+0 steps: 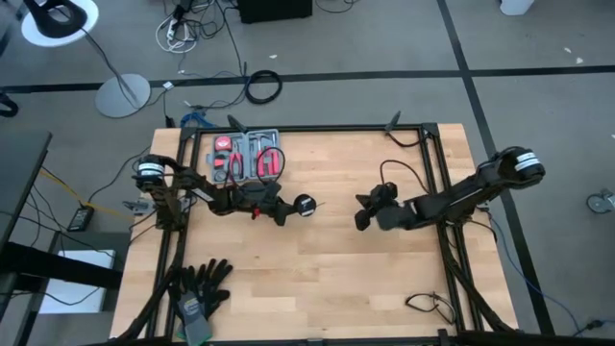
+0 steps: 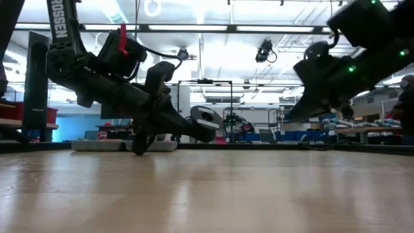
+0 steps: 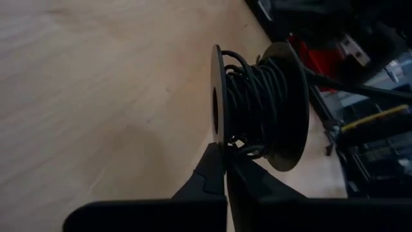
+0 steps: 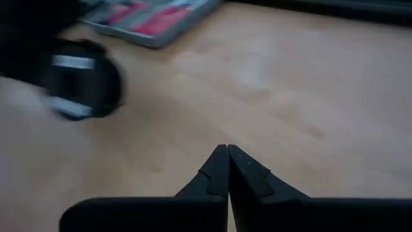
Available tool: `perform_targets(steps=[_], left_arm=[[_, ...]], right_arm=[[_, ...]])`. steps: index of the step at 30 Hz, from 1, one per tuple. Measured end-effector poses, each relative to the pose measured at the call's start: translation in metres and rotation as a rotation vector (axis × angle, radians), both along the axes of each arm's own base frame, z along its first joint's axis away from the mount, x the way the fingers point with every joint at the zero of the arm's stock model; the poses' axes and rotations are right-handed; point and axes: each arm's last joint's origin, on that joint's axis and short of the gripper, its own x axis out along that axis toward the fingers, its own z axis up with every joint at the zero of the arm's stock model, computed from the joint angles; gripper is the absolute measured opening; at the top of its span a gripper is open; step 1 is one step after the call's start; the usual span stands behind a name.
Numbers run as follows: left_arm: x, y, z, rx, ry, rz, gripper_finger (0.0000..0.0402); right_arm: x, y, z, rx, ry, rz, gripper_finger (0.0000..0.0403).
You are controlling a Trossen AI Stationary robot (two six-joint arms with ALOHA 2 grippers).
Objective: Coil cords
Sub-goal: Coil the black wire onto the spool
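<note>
Well, the left gripper point(image 3: 225, 151) is pinched tight on the rim of the spool point(image 3: 257, 106), cord point(image 3: 254, 96) wound thick between its discs, held just above the worktop point(image 1: 336, 279) a little toward the back edge, near the tool tray point(image 1: 248, 156). The right gripper point(image 4: 227, 154) hangs empty, fingers closed, toward the right edge. That rim grip looks thin; a twist could slip the spool free and spill loops.
</note>
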Motion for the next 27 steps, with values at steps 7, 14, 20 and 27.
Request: perform_targets(steps=[7, 14, 20, 27], left_arm=[[0.001, -0.003, 0.001, 0.029, -0.018, 0.040, 0.0018], [0.001, -0.003, 0.001, 0.000, -0.019, 0.054, 0.0038], [0.001, -0.003, 0.001, -0.020, -0.016, 0.065, 0.0049], [0.001, -0.002, 0.001, -0.034, -0.010, 0.053, 0.0057]], right_arm=[[-0.018, -0.014, -0.008, 0.072, -0.244, 0.074, 0.0004], [-0.017, -0.016, -0.004, 0.046, -0.280, 0.083, 0.0003], [-0.015, -0.016, -0.001, 0.034, -0.277, 0.099, 0.0003], [-0.015, -0.016, -0.001, 0.034, -0.277, 0.099, 0.0005]])
